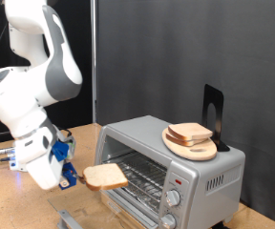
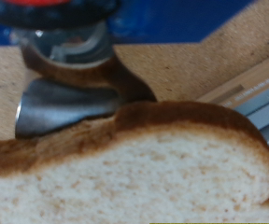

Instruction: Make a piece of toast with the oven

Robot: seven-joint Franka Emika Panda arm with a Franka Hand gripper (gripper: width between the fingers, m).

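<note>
We see the gripper (image 1: 76, 176) at the exterior view's lower left, its fingers (image 2: 64, 107) closed on one edge of the toast (image 1: 106, 175). The slice lies flat and sticks out from the fingers toward the exterior view's right, its free edge pointing at the oven (image 1: 171, 157). The oven door looks open, with the wire rack (image 1: 142, 174) exposed just beyond the slice, which hangs in front of the opening at about rack level. More bread sits on a plate (image 1: 190, 148) atop the oven, above the wooden surface (image 1: 13, 205).
</note>
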